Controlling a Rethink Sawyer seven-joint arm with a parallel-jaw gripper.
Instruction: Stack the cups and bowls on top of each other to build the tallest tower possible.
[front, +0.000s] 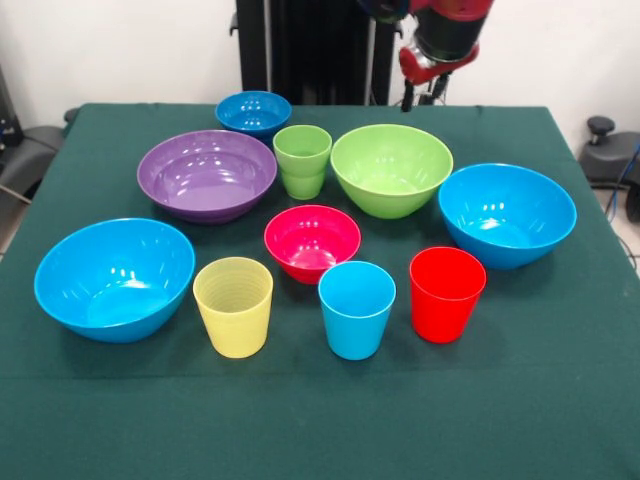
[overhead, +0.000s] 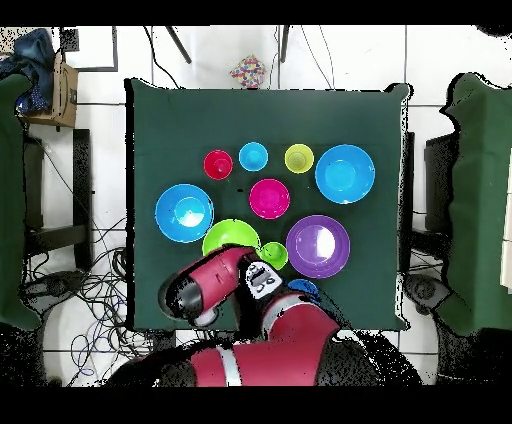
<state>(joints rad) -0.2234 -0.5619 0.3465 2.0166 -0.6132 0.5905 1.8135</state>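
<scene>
All cups and bowls stand upright and apart on the green cloth. At the back are the small dark blue bowl (front: 253, 112), purple bowl (front: 207, 175), green cup (front: 302, 160) and lime-green bowl (front: 391, 168). The two light blue bowls sit right (front: 507, 213) and left (front: 114, 278). The pink-red bowl (front: 312, 241) is in the middle. The yellow cup (front: 233, 306), light blue cup (front: 356, 309) and red cup (front: 447, 293) line the front. My gripper (front: 423, 97) hangs above the far edge, behind the lime-green bowl, holding nothing. In the overhead view my arm (overhead: 215, 282) covers part of the lime-green bowl (overhead: 226, 235).
The table (front: 560, 400) is covered in dark green cloth. The robot's black pedestal (front: 305, 50) stands behind its far edge. Black table feet and cables (overhead: 60, 270) lie on the floor beside the table.
</scene>
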